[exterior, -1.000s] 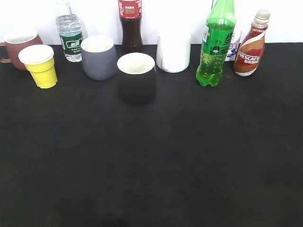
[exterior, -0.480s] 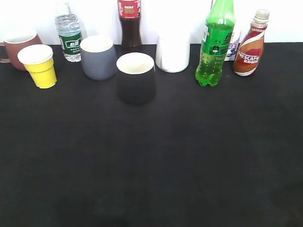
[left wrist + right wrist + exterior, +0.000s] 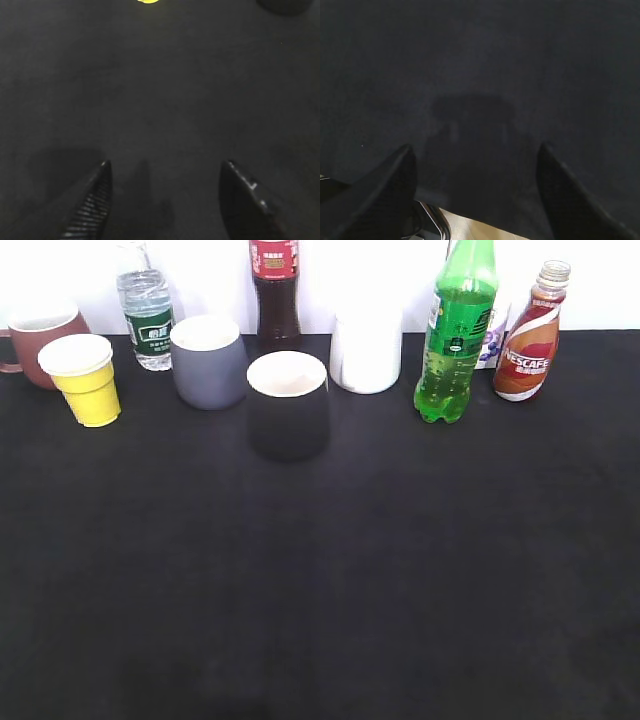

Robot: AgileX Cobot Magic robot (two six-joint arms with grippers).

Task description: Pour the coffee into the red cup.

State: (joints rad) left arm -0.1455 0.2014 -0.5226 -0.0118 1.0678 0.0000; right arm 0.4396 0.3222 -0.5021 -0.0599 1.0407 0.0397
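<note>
nearest the front edge of the bench, the left gripper (image 3: 162, 172) hangs over bare black cloth (image 3: 330, 580) with its jaws spread wide and nothing between them; a sliver of the yellow paper cup (image 3: 147, 1) shows at the top of its wrist view. the right gripper (image 3: 476, 157) also hovers above the cloth near the front edge, jaws parted and empty, its shadow on the fabric below.

farther back, a black cup (image 3: 288, 405) stands alone, left of the middle. behind it, a row runs along the back edge: at the back left corner the red cup (image 3: 40, 340), upright, with the yellow paper cup touching or just in front of it; then a water bottle (image 3: 146, 315), a grey mug (image 3: 208, 361), a dark cola bottle (image 3: 275, 295), a white cup (image 3: 366, 350), a green bottle (image 3: 458, 330), and near the back right corner the coffee (image 3: 529, 340), upright, well apart from the red cup.
</note>
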